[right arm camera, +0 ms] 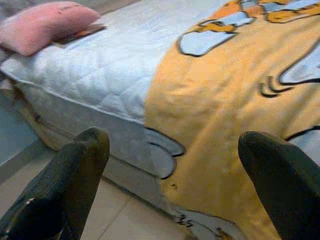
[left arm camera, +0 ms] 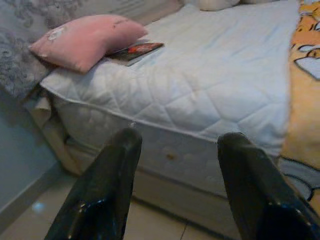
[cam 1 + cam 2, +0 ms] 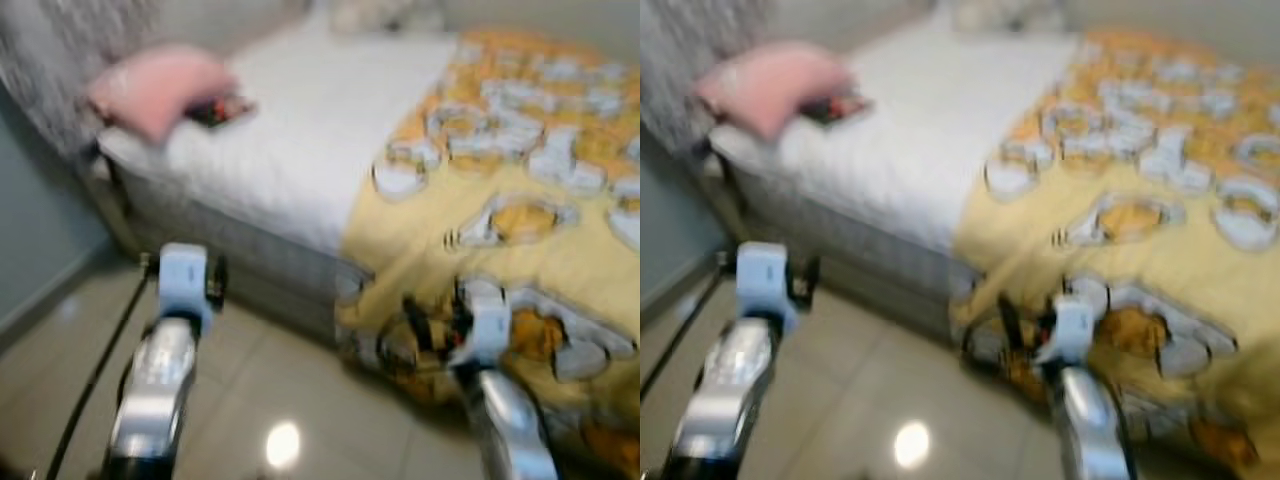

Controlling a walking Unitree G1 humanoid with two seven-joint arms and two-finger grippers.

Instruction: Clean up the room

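**Both pincers raised before the bed, empty and spread**

The bed (image 3: 300, 130) stands ahead with its white quilted mattress (image 2: 200, 90) bare on the robot's left part. A yellow blanket (image 3: 520, 190) printed with cartoon figures covers the right part and hangs over the near edge down toward the tiled floor (image 3: 270, 400). The head views are blurred.

A pink pillow (image 2: 85, 37) lies at the far left corner of the mattress, against a grey patterned fabric (image 2: 20, 55) that hangs there. A flat book or magazine with a red and dark cover (image 2: 137, 50) lies on the mattress just beside the pillow, touching it, partly tucked under its edge. A pale soft thing (image 3: 385, 15) sits at the far end of the bed, too blurred to tell what it is.

The left pincer (image 2: 175, 185) is held over the floor, short of the mattress side, its two black fingers (image 2: 112, 180) set wide apart with nothing between them. The right pincer (image 1: 170, 185) is held in front of the hanging blanket edge, its fingers (image 1: 75, 175) also wide apart and empty. A black cable (image 3: 95, 370) runs down beside the left arm.
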